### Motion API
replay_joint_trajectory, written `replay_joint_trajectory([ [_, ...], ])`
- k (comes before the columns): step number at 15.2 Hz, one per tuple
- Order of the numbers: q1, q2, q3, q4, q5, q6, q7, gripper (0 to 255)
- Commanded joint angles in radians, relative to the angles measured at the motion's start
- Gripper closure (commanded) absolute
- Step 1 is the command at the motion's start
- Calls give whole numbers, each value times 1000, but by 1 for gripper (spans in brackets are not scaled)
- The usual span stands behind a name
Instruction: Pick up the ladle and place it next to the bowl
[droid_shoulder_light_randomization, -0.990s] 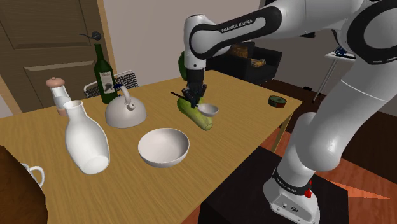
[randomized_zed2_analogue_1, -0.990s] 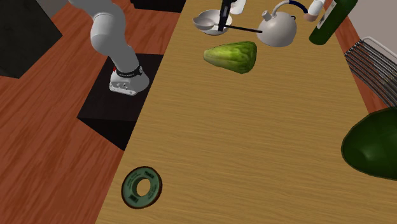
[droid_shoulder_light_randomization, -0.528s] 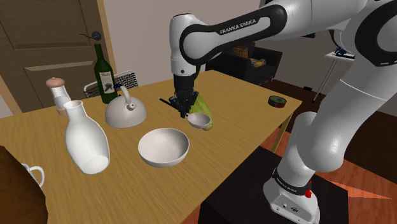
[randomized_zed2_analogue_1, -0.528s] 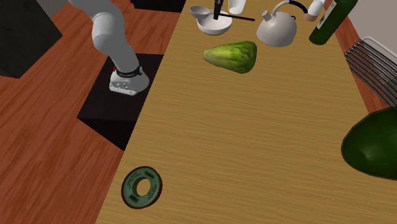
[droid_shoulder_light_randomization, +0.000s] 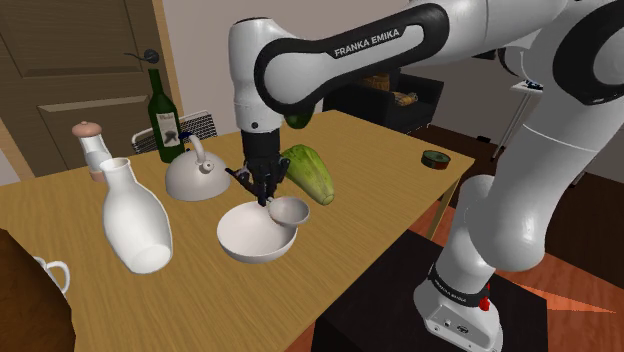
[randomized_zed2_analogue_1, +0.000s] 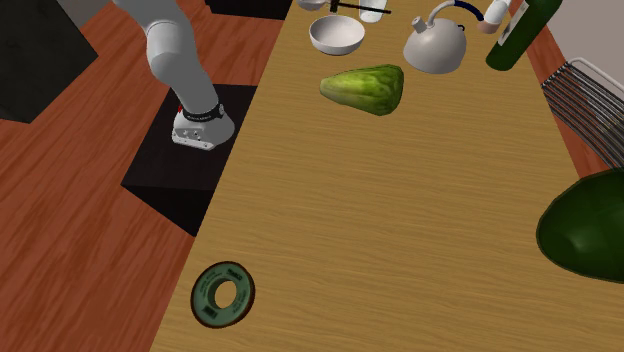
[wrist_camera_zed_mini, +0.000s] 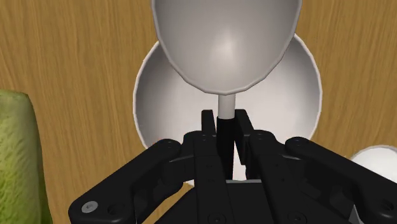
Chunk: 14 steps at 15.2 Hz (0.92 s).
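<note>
My black gripper (droid_shoulder_light_randomization: 263, 187) is shut on the dark handle of the ladle (droid_shoulder_light_randomization: 288, 210). The ladle's pale cup hangs just above the white bowl (droid_shoulder_light_randomization: 250, 240), over the rim nearer the stand. In the wrist view the fingers (wrist_camera_zed_mini: 207, 130) clasp the thin handle, the ladle cup (wrist_camera_zed_mini: 226, 38) juts out ahead of them, and the bowl (wrist_camera_zed_mini: 153, 95) lies beneath it. In the second exterior view the bowl (randomized_zed2_analogue_1: 336, 35) sits near the top, on the wooden table (randomized_zed2_analogue_1: 400, 220).
A grey kettle (droid_shoulder_light_randomization: 197, 176), a white vase (droid_shoulder_light_randomization: 135, 215), a wine bottle (droid_shoulder_light_randomization: 163, 116) and a pepper grinder (droid_shoulder_light_randomization: 92, 146) stand to the shoulder view's left of the bowl. A green vegetable (droid_shoulder_light_randomization: 308, 172) lies just behind it. A tape roll (droid_shoulder_light_randomization: 434, 158) sits near the table's far corner.
The arm has carried the ladle toward the shoulder view's left, from over the green vegetable to above the bowl. The grip has stayed shut.
</note>
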Motion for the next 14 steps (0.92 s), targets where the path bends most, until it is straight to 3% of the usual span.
replay_joint_trajectory([
  [1,23,28,30,33,2,-1,54,255],
  [14,180,304,169,357,-67,-36,373,255],
])
